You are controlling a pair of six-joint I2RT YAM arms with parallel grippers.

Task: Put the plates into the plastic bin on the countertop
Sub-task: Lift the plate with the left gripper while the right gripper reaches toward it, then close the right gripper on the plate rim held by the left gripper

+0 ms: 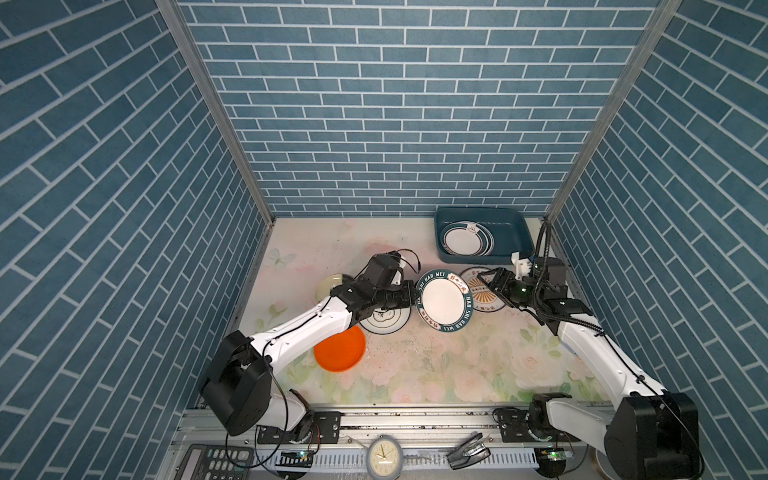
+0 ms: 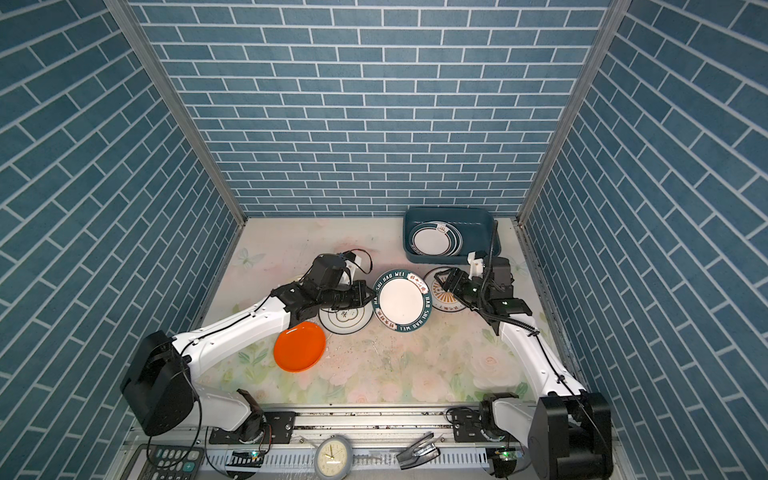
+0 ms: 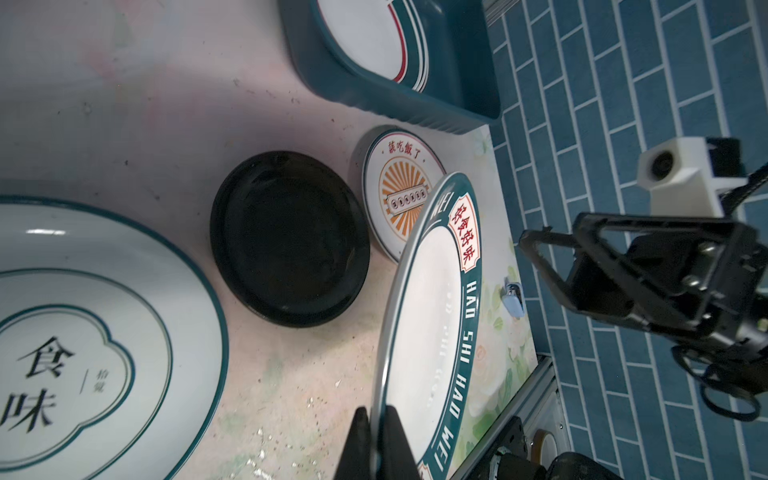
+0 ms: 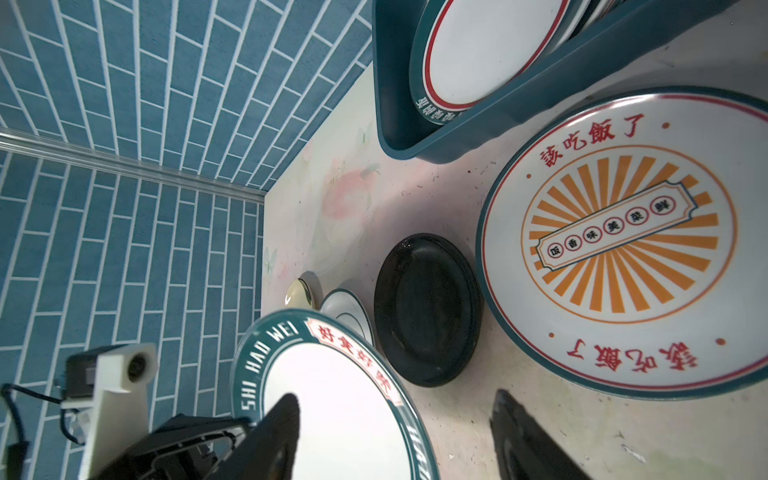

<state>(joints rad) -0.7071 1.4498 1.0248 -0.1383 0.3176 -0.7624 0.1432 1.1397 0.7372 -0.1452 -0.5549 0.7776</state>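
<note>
Above the table, near the plastic bin, the left claw clamps the tilted teal-lettered plate by its rim while the right claw gapes just short of the opposite rim; it should close squarely before the left lets go.

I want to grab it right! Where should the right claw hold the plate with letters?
On its thin teal rim, coming from the right. The lettered plate is held up tilted, and the left claw pinches its left edge, so the opposite edge is free and faces the open right claw.
</note>
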